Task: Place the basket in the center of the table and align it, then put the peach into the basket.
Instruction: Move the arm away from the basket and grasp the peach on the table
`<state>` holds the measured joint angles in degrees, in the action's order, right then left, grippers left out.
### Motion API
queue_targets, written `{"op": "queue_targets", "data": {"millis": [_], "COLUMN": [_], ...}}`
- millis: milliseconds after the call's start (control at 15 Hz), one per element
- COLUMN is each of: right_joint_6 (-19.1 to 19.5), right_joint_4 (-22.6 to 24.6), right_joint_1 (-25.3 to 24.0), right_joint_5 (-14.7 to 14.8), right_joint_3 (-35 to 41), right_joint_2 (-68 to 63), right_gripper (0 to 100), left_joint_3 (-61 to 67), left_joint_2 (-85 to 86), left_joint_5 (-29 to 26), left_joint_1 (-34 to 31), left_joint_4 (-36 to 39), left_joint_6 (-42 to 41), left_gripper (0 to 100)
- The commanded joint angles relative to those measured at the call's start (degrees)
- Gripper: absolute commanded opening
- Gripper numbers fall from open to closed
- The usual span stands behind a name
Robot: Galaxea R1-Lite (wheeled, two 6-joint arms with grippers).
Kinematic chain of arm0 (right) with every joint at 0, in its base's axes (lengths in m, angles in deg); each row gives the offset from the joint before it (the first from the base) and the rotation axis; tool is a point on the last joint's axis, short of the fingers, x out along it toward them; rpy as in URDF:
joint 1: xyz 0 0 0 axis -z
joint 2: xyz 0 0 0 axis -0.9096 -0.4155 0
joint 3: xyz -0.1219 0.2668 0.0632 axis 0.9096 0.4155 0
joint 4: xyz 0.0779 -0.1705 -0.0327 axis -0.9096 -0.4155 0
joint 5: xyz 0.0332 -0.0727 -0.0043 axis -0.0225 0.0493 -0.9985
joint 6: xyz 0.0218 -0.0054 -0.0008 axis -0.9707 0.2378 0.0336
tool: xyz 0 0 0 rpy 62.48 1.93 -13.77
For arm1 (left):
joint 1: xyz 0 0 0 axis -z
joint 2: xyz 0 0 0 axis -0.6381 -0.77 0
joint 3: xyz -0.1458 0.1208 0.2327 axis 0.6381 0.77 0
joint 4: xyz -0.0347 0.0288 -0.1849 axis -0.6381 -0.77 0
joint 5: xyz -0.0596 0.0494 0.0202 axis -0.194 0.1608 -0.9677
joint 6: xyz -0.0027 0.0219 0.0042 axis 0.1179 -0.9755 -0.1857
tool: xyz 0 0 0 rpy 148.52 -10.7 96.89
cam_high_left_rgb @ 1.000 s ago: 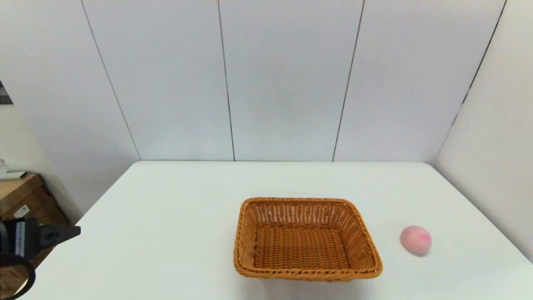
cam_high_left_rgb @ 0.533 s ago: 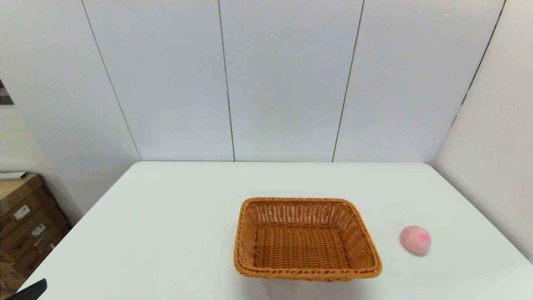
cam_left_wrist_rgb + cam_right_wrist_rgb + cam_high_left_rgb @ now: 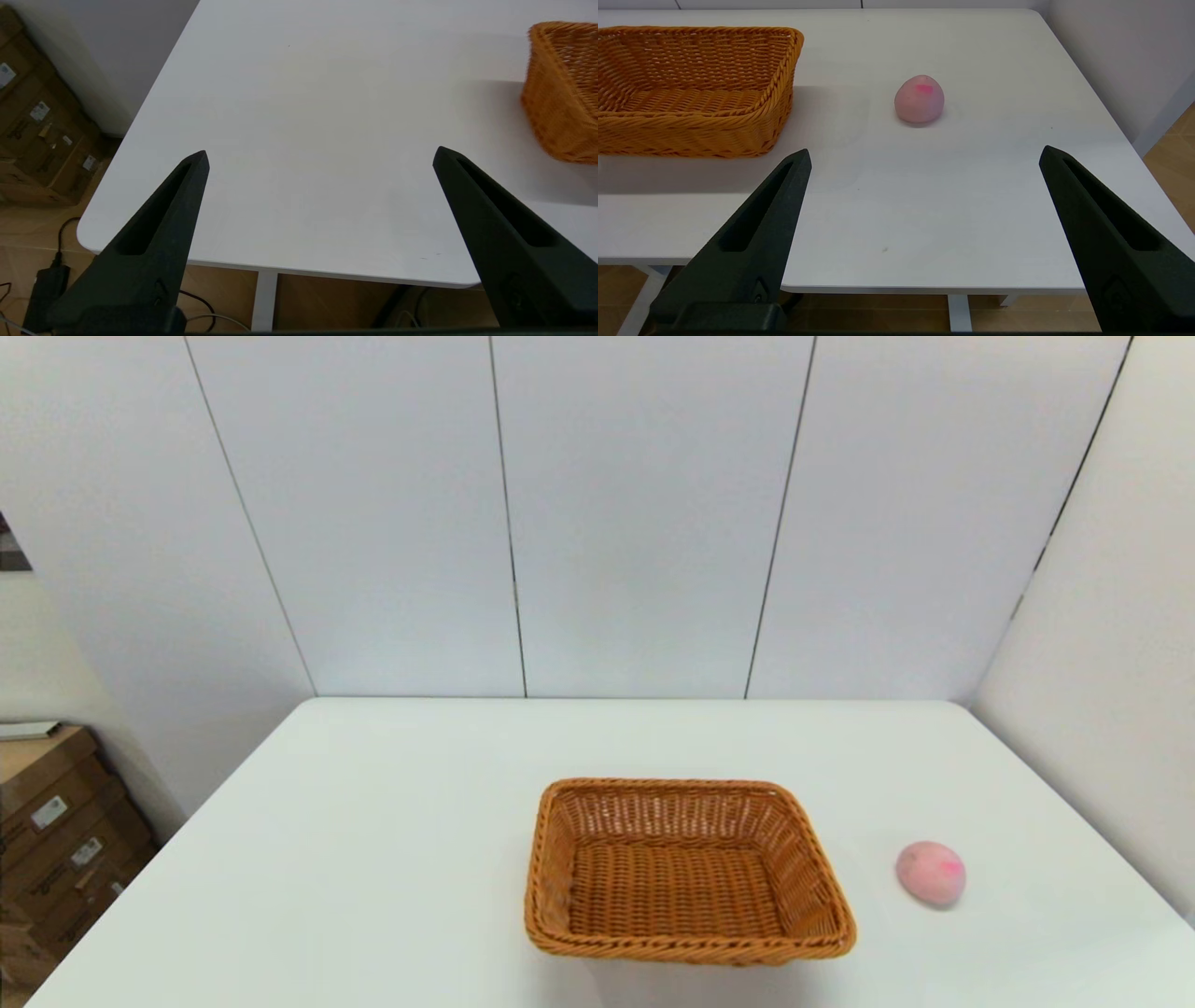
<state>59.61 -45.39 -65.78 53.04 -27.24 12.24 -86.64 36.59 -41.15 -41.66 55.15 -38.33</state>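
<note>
The orange-brown wicker basket [image 3: 688, 870] sits empty near the front middle of the white table [image 3: 392, 821], squared to the table's edges. To its right, apart from it, lies the pale pink peach [image 3: 931, 873]. Neither arm shows in the head view. In the left wrist view my left gripper [image 3: 320, 156] is open over the table's front left corner, with the basket [image 3: 563, 88] far off to its side. In the right wrist view my right gripper [image 3: 924, 156] is open near the front edge, the peach [image 3: 919, 99] ahead of it and the basket [image 3: 691, 88] beside that.
Cardboard boxes [image 3: 51, 840] stand on the floor left of the table. A white panelled wall runs behind the table and along its right side. Cables and a power brick [image 3: 44, 284] lie on the floor under the front left corner.
The left arm, seen at the head view's left edge a second ago, has dropped out of that view. Basket and peach have not moved.
</note>
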Motion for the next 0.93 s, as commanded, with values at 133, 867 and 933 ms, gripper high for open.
{"op": "queue_targets", "data": {"millis": [133,867,933], "right_joint_6": [-0.1,-5.5,-6.4], "right_joint_4": [-0.1,-0.4,0.2], "right_joint_1": [0.0,0.0,0.1], "right_joint_5": [0.0,0.8,0.8], "right_joint_3": [0.0,-12.0,-17.2], "right_joint_2": [0.0,-12.6,-20.6], "right_gripper": [100,100,100], "left_joint_3": [9.4,9.6,9.6], "left_joint_2": [4.7,14.3,14.3], "left_joint_5": [0.9,0.5,0.6], "left_joint_1": [1.0,2.0,2.0], "left_joint_4": [11.1,10.8,10.8], "left_joint_6": [-0.5,0.6,0.4], "left_gripper": [100,100,100]}}
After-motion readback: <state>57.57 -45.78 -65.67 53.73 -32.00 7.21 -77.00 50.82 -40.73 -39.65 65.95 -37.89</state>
